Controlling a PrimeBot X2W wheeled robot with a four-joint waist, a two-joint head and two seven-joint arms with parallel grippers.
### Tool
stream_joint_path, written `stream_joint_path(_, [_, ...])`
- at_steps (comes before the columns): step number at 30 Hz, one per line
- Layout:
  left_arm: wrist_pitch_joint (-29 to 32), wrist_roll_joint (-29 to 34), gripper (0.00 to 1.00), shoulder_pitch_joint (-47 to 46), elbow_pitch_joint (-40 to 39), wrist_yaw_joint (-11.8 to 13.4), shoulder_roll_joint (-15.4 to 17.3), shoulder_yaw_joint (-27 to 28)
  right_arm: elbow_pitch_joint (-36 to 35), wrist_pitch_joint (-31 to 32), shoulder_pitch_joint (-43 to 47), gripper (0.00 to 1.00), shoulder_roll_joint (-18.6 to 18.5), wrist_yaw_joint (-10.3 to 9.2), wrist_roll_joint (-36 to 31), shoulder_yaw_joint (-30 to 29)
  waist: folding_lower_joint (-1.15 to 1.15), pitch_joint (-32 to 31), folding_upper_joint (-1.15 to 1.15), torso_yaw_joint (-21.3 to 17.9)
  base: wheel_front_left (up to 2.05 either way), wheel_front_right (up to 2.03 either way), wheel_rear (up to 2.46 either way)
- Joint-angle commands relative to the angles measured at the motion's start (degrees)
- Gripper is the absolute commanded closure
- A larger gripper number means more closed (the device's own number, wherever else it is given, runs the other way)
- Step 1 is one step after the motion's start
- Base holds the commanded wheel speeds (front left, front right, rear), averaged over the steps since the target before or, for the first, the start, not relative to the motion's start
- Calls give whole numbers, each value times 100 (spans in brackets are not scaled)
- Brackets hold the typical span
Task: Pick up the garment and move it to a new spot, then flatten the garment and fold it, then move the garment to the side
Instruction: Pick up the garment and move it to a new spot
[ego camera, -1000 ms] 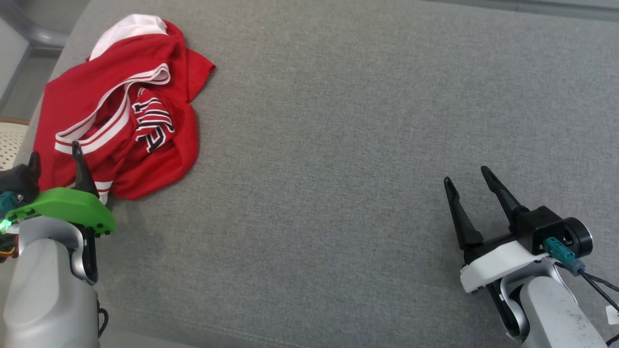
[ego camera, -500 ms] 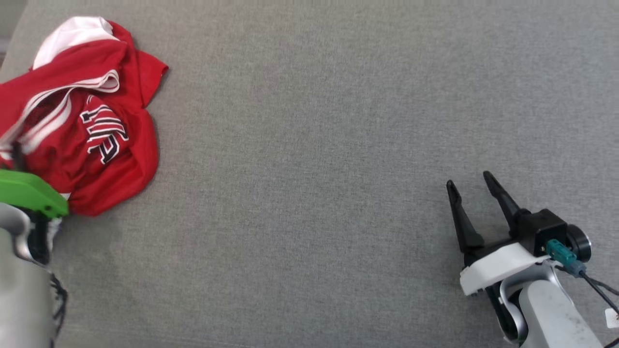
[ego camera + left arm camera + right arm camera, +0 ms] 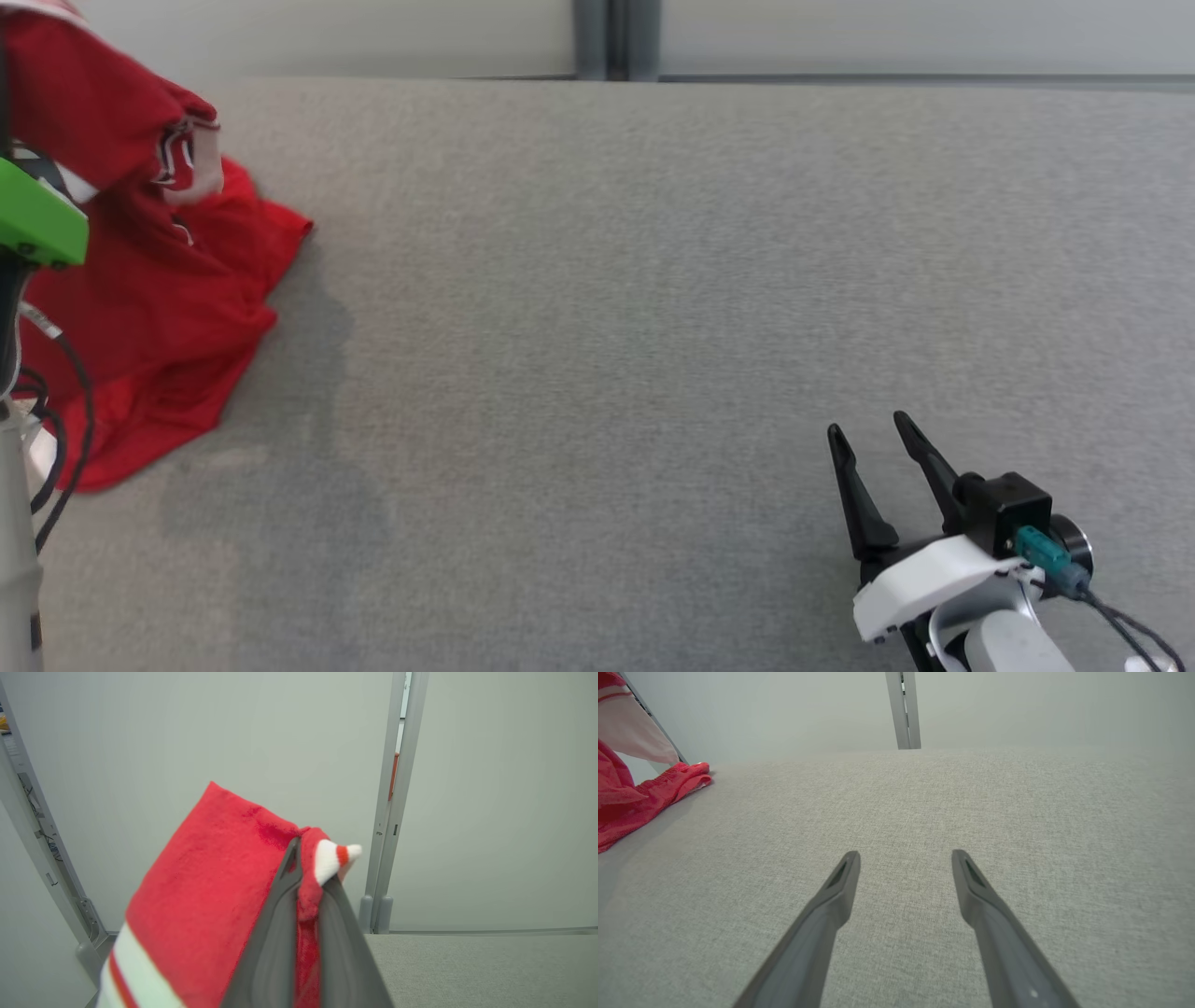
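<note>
**Red jersey half-lifted at the bench's left end**

The red knit sports jersey with white-and-red striped trim (image 3: pixel 159 355) sits at about 9 o'clock in the head view. Its upper part is raised off the surface, while its lower folds trail on the grey fabric-covered bench (image 3: pixel 653 280). It looks light, limp and thin. It will likely drape and swing from whatever point holds it, and it cannot keep a shape of its own. The cloth may be slick, so a bite on a single layer could slip. The banded trim is thicker and should hold better.

The left claw (image 3: pixel 308 877) is clamped together on a bunched fold of the jersey right beside a tuft of that striped trim, with red cloth hanging down toward 7 o'clock in its wrist view. One pinch point gathers the cloth into a rope. For flattening, two well-separated holds would serve best, such as both shoulders or both hem corners along a trimmed edge.

The right claw (image 3: pixel 868 427) waits at 5 o'clock in the head view, well apart from the jersey. Its fingers are spread and empty over bare bench. In its own wrist view the jersey lies off at 10 o'clock.
</note>
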Motion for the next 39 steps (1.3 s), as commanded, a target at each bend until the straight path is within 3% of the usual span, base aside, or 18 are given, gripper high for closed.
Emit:
stream_joint_path(1, [243,-167,100,166,-431,-17,39,-51,15,-19,118,0,10,0,21,-12,0,-392,0,-517,0,0,0])
stream_joint_path(6, [1123,-799,100,392,-1827,-13,23,-196,41,-18,256,0,75,0,27,-49,0,-531,0,-971,0,0,0])
stream_joint_path(11, [1937,-1934,100,586,-3078,23,-124,-299,61,-18,323,0,98,0,16,-68,0,-500,0,-1384,0,0,0])
stream_joint_path(15, [2416,-2631,100,653,-3707,186,-250,-384,42,-18,232,0,121,0,48,-45,0,-355,0,-1672,0,0,0])
stream_joint_path(18, [2617,-2803,100,549,-3810,314,-213,-408,34,-18,84,0,133,0,77,26,0,-184,0,-1919,0,0,0])
stream_joint_path(22, [2831,-2800,100,328,-3375,455,-203,-549,6,-18,-116,0,145,0,244,183,0,122,0,-2306,0,0,0])
stream_joint_path(28, [2820,-2266,100,-109,-1839,437,-156,-903,-72,-18,-417,0,149,0,632,387,0,736,0,-2863,0,0,0])
stream_joint_path(31, [2459,-1695,100,-356,-839,299,10,-1107,-70,-18,-524,0,148,0,778,472,0,1023,0,-3120,0,0,0])
stream_joint_path(37, [996,-619,100,-690,773,43,366,-1566,-58,-18,-588,0,151,0,1003,490,0,1320,0,-3419,0,0,0])
stream_joint_path(39, [508,-424,64,-721,1179,21,421,-1726,-50,-18,-566,0,153,0,1025,482,0,1333,0,-3430,0,0,0])
